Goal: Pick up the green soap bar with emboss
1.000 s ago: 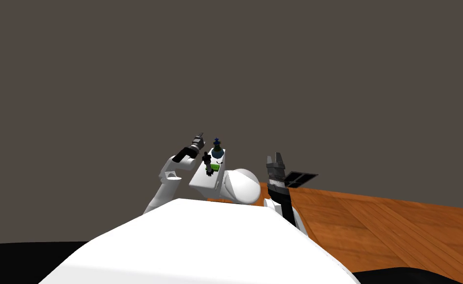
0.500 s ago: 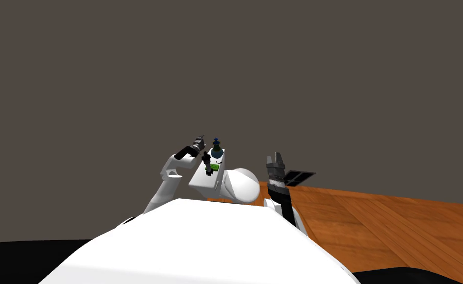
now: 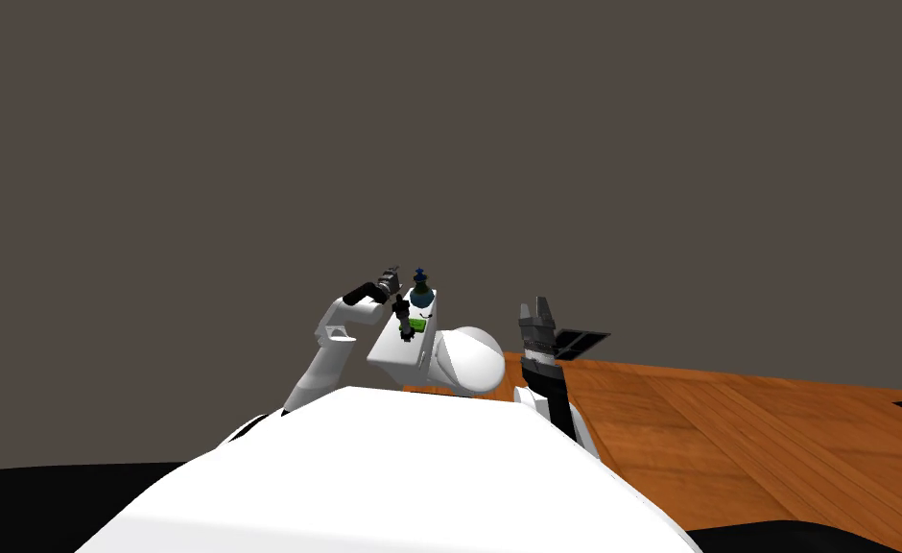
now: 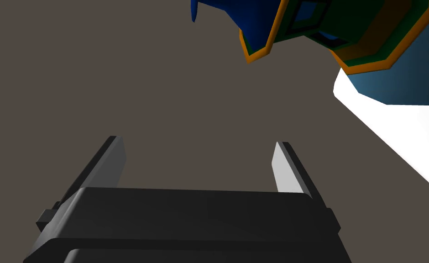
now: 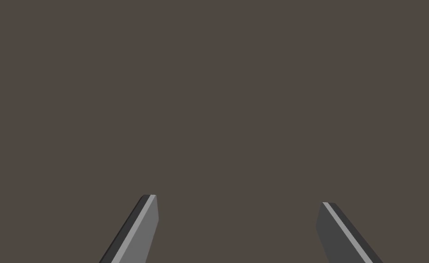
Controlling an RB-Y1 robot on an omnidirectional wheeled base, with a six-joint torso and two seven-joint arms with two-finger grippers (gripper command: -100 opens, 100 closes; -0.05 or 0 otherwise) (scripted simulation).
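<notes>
The table (image 3: 396, 353) sits ahead of me, slightly left of centre. The soap bar (image 3: 419, 326) lies on it about midway, with a small upright fixture (image 3: 402, 315) just to its left and a bottle (image 3: 422, 292) standing behind it at the far end. My left gripper (image 3: 391, 279) is just left of the bottle, near the table's far corner. A domed body (image 3: 471, 361) abuts the table's near right side. My right gripper (image 3: 537, 307) is well apart to the right, with a flat panel (image 3: 579, 341) just beside it, and the floor (image 3: 775, 442) stretches off to the right.

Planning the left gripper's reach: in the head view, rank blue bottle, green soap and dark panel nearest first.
1. Blue bottle, beside the left gripper.
2. Green soap, on the white ledge.
3. Dark panel, by the right gripper.
</notes>
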